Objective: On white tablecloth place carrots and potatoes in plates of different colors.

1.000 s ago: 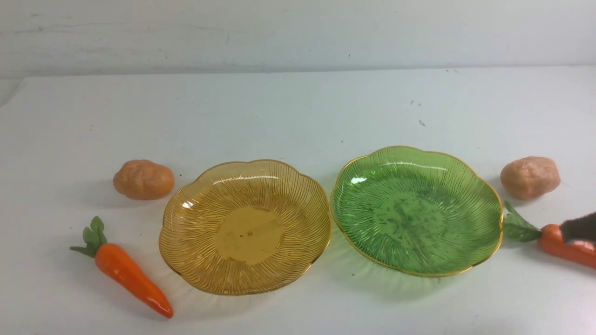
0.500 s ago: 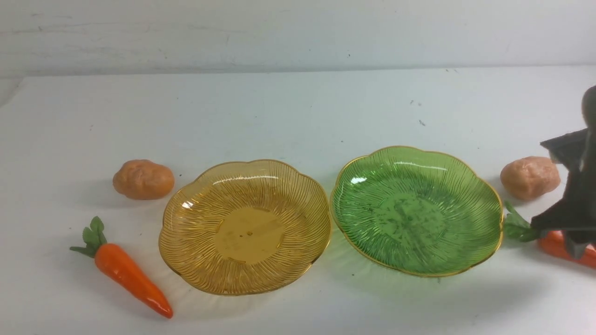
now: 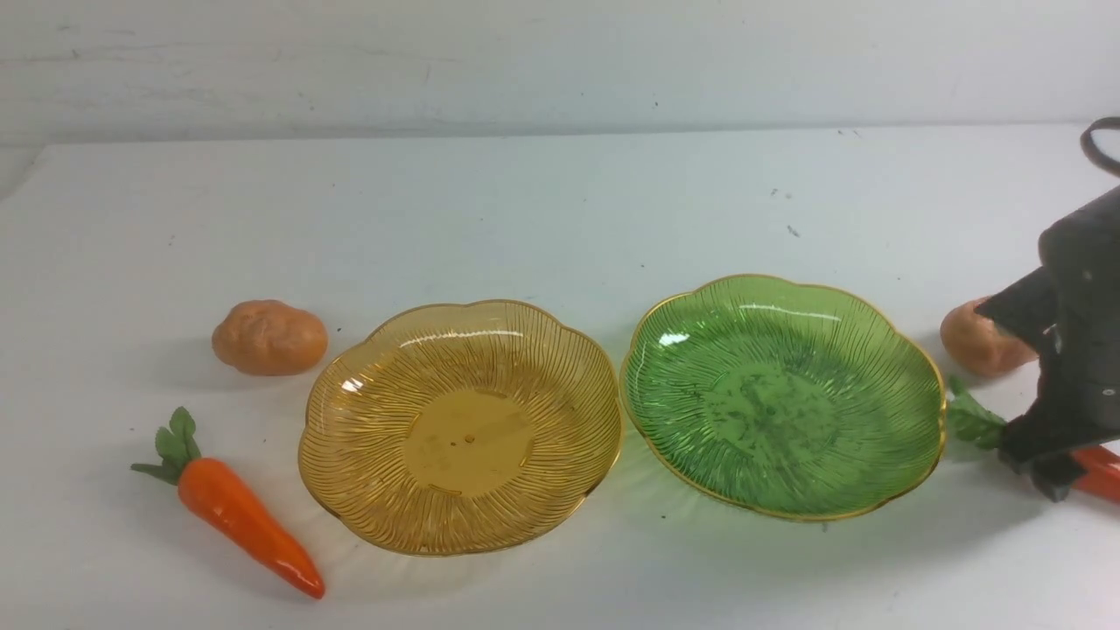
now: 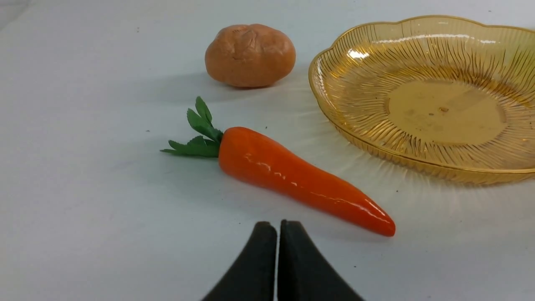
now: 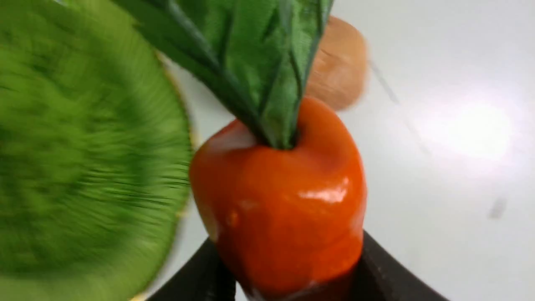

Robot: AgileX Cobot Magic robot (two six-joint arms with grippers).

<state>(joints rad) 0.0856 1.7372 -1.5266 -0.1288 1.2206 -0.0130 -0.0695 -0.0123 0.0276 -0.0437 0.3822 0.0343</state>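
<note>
On the white tablecloth (image 3: 525, 210) the amber plate (image 3: 367, 490) and the green plate (image 3: 787, 350) stand side by side, both bare. Left of the amber plate lie a potato (image 3: 269, 337) and a carrot (image 3: 241, 516). My left gripper (image 4: 278, 223) is shut and holds nothing, hovering just short of that carrot (image 4: 292, 175). At the right edge my right gripper (image 3: 1050, 468) is shut on the second carrot (image 3: 1098, 468) near its leafy end, the fingers pressed on both sides of its thick orange body (image 5: 284, 196). Behind it, the arm half hides the second potato (image 3: 976, 337).
The table's far edge meets a pale wall. Small dark specks dot the cloth behind the green plate. In the right wrist view the green plate (image 5: 83, 167) is blurred, close beside the held carrot.
My right gripper has come in from the right edge, closed on the right carrot's top end and risen. It now covers part of the right potato. Nothing on the left moved.
</note>
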